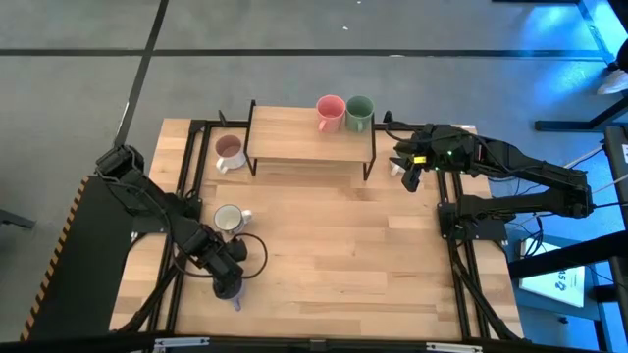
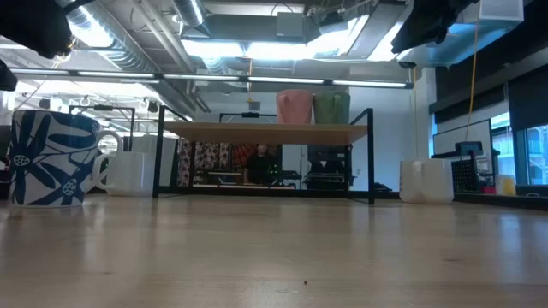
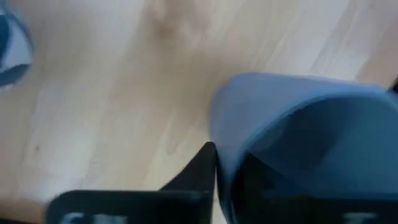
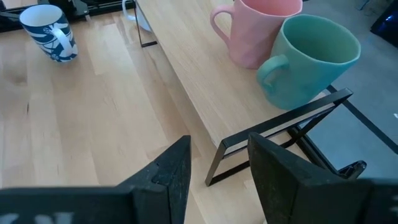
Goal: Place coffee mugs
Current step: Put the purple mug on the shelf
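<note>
Left gripper [image 1: 228, 284] grips purple-blue mug [image 3: 305, 143], mostly cut off.

No legible txt or labels anywhere.

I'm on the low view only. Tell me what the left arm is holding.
Observer: Its jaws are shut on a purple-blue mug, over the left side of the table.
Operator: Now give me the right arm.
Observer: Its jaws are open and empty, just off the right end of the shelf.
Operator: Report on the white mug I see left of the shelf.
Observer: From above, that white mug is dusty pink inside and stands upright on the table.
</note>
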Robot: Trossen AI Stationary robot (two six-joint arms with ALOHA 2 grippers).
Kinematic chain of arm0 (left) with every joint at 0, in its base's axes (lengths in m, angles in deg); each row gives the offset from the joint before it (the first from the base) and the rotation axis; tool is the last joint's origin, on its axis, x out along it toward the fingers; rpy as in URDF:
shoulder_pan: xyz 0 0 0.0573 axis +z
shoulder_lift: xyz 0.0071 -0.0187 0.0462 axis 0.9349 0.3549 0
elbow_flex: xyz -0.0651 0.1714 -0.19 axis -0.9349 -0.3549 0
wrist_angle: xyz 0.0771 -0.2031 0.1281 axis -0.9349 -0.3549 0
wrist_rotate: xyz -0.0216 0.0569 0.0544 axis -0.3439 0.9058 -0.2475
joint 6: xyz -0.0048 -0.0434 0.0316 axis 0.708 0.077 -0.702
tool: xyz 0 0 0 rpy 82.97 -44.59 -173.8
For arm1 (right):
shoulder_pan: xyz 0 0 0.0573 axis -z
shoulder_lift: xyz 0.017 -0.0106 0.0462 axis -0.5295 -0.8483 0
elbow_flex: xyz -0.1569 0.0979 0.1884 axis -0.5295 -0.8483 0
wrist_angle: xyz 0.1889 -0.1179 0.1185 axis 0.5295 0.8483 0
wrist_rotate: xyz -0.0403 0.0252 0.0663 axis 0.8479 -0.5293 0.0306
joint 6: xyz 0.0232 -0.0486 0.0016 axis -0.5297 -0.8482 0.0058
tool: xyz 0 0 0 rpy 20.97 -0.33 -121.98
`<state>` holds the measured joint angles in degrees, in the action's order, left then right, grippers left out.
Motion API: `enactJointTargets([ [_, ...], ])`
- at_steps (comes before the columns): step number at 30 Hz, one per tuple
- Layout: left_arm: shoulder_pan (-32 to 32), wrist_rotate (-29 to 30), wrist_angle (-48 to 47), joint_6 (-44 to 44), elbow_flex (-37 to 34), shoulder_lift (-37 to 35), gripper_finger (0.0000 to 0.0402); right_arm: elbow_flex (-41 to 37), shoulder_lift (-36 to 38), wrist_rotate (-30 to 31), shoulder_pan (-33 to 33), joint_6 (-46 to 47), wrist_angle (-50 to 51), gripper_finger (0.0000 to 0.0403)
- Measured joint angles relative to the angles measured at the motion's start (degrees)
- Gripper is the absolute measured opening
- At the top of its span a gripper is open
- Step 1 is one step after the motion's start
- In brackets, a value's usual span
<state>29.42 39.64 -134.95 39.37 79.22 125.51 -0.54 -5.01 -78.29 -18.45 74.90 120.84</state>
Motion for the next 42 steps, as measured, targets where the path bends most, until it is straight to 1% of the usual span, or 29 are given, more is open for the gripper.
enactJointTargets([
  [2, 0.6, 0.0, 0.3, -0.4, 0.1, 0.0, 0.0014, 0.0, 0.0, 0.0, 0.0, 0.0, -0.1, 0.0144],
  [5, 2.7, -0.3, -0.8, -3.3, 2.0, 0.0, 0.0016, 0.0, 0.0, -0.1, 0.0, 0.3, -2.0, 0.0144],
  [7, 5.2, 0.0, -1.0, -6.0, 5.1, -0.1, 0.0014, 0.0, 0.0, -0.5, 0.0, 0.4, -3.2, 0.0144],
  [10, 9.6, 1.5, -4.7, -11.8, 10.7, -0.2, 0.0014, 0.0, 0.1, -0.4, 0.0, 0.4, -4.6, 0.0144],
  [14, 16.8, 2.4, -8.6, -21.1, 19.6, -0.2, 0.0014, 0.0, 0.0, 0.1, 0.0, 0.3, -4.8, 0.0144],
  [18, 24.5, 8.5, -15.4, -30.9, 27.7, -0.2, 0.0014, 0.0, 0.0, 0.1, 0.0, 1.3, -5.6, 0.0144],
  [27, 44.2, 13.4, -21.7, -50.4, 42.2, 0.6, 0.0014, 0.0, 0.0, 0.1, 0.0, 2.7, -7.0, 0.0144],
  [30, 50.7, 14.5, -26.1, -57.1, 48.0, 3.1, 0.0014, 0.0, 0.0, 0.2, 0.0, 3.4, -7.1, 0.0144],
  [33, 57.0, 14.6, -29.4, -63.2, 54.6, 7.2, 0.0014, 0.0, 0.0, 0.2, 0.0, 3.5, -6.9, 0.0144],
  [36, 62.8, 14.7, -34.4, -68.6, 61.3, 12.2, 0.0014, 0.0, -0.1, 0.8, 0.0, 4.3, -6.8, 0.0144],
  [38, 66.3, 14.9, -35.5, -72.1, 65.9, 16.0, 0.0014, 0.0, -0.5, 1.9, 0.0, 4.9, -6.8, 0.0144],
  [42, 72.4, 15.0, -39.3, -76.2, 74.0, 23.2, 0.0016, 0.0, -1.6, 3.6, 0.0, 6.2, -5.6, 0.0144],
])
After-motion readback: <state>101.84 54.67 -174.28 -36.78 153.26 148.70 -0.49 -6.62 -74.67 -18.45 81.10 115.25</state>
